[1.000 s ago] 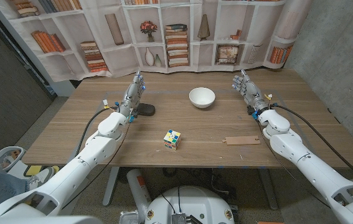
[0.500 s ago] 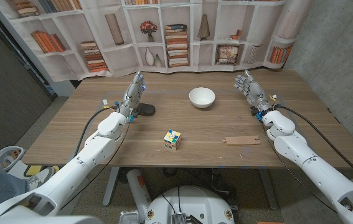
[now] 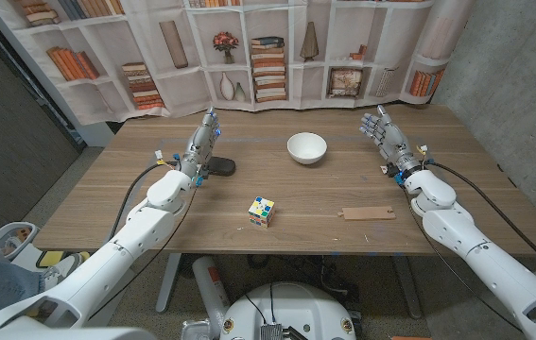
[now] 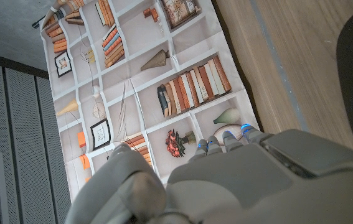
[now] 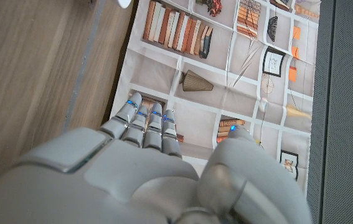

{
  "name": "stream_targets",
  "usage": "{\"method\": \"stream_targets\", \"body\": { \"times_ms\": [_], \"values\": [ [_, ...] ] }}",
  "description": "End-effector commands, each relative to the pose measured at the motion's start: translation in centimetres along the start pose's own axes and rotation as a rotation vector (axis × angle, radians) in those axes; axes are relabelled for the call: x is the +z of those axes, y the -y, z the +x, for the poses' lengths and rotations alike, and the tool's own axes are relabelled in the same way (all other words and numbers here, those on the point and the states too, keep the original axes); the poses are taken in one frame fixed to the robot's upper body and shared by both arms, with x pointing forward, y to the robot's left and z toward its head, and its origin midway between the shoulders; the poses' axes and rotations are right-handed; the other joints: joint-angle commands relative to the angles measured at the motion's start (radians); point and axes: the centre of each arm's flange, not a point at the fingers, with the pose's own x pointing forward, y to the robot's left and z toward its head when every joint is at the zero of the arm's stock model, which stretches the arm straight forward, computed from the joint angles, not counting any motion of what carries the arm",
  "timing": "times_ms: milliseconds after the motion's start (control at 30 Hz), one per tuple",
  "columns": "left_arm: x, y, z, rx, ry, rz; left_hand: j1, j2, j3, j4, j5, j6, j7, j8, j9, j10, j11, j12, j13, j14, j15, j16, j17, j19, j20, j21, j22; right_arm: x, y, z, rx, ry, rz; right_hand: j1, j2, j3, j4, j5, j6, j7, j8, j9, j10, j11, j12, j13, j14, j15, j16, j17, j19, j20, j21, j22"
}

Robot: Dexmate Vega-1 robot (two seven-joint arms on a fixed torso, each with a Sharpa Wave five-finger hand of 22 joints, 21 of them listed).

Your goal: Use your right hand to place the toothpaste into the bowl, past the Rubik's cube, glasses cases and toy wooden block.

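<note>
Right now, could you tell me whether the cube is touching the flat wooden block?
Apart. The head view shows bare table between the cube and the wooden block.

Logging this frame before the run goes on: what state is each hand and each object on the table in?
Left hand: holding nothing, fingers straight, raised beside the dark glasses case.
Right hand: holding nothing, fingers apart.
White round bowl: upright, nothing in it.
Multicoloured Rubik's cube: scrambled, resting on the table.
Dark glasses case: closed, lying flat.
Flat wooden toy block: lying flat.
</note>
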Motion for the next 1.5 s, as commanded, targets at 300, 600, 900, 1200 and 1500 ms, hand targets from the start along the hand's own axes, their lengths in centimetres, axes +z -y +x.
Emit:
{"method": "stream_targets", "body": {
  "times_ms": [300,600,900,1200,1500],
  "values": [
    [0.8,0.1,-0.5,-0.002,0.021,0.008,0.015,0.004,-0.001,-0.005,0.006,-0.075,-0.003,0.011,0.002,-0.06,-0.008,0.007,0.002,-0.099,-0.01,0.008,0.002,-0.186,-0.025,0.005,0.003,0.9,1.4,-1.7,-0.008,0.018,-0.02,0.026,0.005,0.003,-0.015,-0.003,0.02,-0.007,0.002,0.004,0.026,-0.01,0.005,0.005,0.034,-0.012,0.004,0.001,0.034,-0.006,-0.003,0.006],
    [0.4,0.1,-0.4,-0.009,0.012,0.0,0.018,0.006,-0.003,-0.006,0.007,-0.069,-0.004,0.011,0.002,-0.054,-0.009,0.007,0.001,-0.094,-0.009,0.008,0.002,-0.183,-0.025,0.006,0.003,1.4,1.8,-2.4,-0.028,0.026,-0.034,0.039,0.005,0.006,-0.025,-0.005,0.036,-0.019,0.004,0.004,0.046,-0.017,0.008,0.005,0.053,-0.021,0.004,0.0,0.043,-0.012,-0.011,0.006],
    [0.2,0.3,-0.3,-0.016,0.005,0.0,0.02,0.007,-0.004,-0.008,0.008,-0.062,-0.005,0.012,0.002,-0.048,-0.006,0.007,0.001,-0.089,-0.011,0.009,0.002,-0.181,-0.023,0.007,0.003,1.6,2.3,-3.0,-0.036,0.03,-0.048,0.048,0.004,0.006,-0.033,-0.007,0.054,-0.029,0.006,0.004,0.069,-0.025,0.012,0.004,0.074,-0.04,0.005,0.0,0.059,-0.021,-0.016,0.007],
    [0.3,0.7,0.2,-0.027,-0.001,0.012,0.022,0.008,-0.006,-0.008,0.008,-0.058,-0.004,0.012,0.002,-0.045,-0.008,0.007,0.001,-0.088,-0.009,0.007,0.002,-0.18,-0.022,0.007,0.003,1.7,2.9,-3.5,-0.053,0.032,-0.06,0.05,0.005,0.006,-0.036,-0.008,0.067,-0.031,0.007,0.004,0.078,-0.027,0.011,0.003,0.085,-0.043,0.004,0.0,0.066,-0.02,-0.019,0.007],
    [0.3,0.8,0.2,-0.031,-0.012,0.016,0.024,0.009,-0.008,-0.009,0.009,-0.056,-0.004,0.011,0.002,-0.044,-0.007,0.006,0.001,-0.087,-0.01,0.007,0.002,-0.179,-0.022,0.007,0.003,1.7,3.5,-4.1,-0.064,0.025,-0.069,0.056,0.006,0.007,-0.041,-0.008,0.078,-0.039,0.007,0.004,0.09,-0.034,0.012,0.003,0.09,-0.049,0.001,0.0,0.075,-0.025,-0.023,0.007]
  ]
}}
